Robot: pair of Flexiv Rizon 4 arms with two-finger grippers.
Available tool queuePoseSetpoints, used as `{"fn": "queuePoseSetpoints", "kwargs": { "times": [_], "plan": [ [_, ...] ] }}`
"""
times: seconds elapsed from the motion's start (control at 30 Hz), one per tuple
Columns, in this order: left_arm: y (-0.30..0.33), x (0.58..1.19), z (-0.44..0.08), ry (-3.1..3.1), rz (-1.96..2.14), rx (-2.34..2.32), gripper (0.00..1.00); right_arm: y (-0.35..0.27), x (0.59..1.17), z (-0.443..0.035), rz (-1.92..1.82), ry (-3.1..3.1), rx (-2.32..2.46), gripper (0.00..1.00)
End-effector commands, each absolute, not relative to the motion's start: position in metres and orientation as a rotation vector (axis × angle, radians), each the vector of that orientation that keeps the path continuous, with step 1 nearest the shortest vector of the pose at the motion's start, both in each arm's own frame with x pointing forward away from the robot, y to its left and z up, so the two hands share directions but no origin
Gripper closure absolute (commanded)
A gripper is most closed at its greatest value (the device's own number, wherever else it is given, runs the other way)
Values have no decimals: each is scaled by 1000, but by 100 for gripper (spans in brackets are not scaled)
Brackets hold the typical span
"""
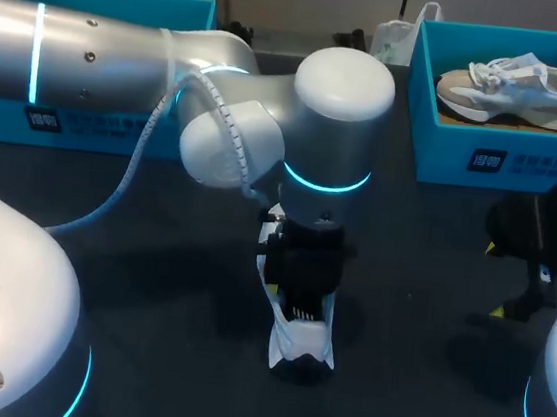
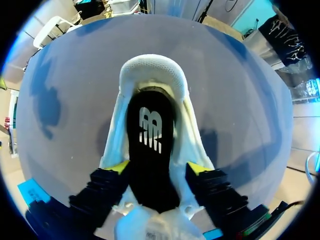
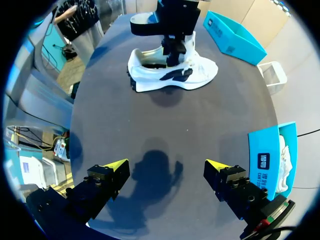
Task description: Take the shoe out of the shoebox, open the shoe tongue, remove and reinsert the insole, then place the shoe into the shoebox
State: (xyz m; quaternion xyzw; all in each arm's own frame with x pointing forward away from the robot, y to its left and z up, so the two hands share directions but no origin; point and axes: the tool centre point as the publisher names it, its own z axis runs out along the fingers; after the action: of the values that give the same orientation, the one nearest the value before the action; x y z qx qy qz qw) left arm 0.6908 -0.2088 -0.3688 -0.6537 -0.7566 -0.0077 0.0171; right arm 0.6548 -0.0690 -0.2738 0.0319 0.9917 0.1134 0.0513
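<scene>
A white shoe [image 1: 301, 347] lies on the dark table near the front middle, its toe hidden under my left arm. The left wrist view looks down into its opening, where a black insole [image 2: 150, 125] with a white logo lies inside the white heel collar [image 2: 152, 70]. My left gripper [image 2: 158, 168] is over the shoe, open, one yellow fingertip [image 2: 117, 167] on each side of the opening. In the right wrist view the shoe [image 3: 172, 75] lies well ahead with the left gripper [image 3: 172, 50] on top of it. My right gripper [image 3: 166, 165] hangs open and empty over bare table at the right [image 1: 495, 280].
A blue shoebox [image 1: 486, 152] at the back right holds a second pale shoe [image 1: 515, 79]. Another blue shoebox [image 1: 67, 124] stands at the back left, mostly behind my left arm. Bare table lies between the shoe and the right gripper.
</scene>
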Motion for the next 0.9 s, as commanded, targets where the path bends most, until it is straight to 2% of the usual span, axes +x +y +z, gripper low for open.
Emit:
{"fn": "queuePoseSetpoints", "kwargs": {
  "times": [0.03,0.53,0.9],
  "plan": [
    [-201,696,-359,-2351,4,-2041,0,-69,653,-274,344,3016,96,0],
    [-201,724,-335,-2354,57,-2070,0,-69,653,-274,344,3016,96,0],
    [-189,771,-293,-2418,73,-2066,0,-69,653,-274,344,3016,96,0]
  ]
}}
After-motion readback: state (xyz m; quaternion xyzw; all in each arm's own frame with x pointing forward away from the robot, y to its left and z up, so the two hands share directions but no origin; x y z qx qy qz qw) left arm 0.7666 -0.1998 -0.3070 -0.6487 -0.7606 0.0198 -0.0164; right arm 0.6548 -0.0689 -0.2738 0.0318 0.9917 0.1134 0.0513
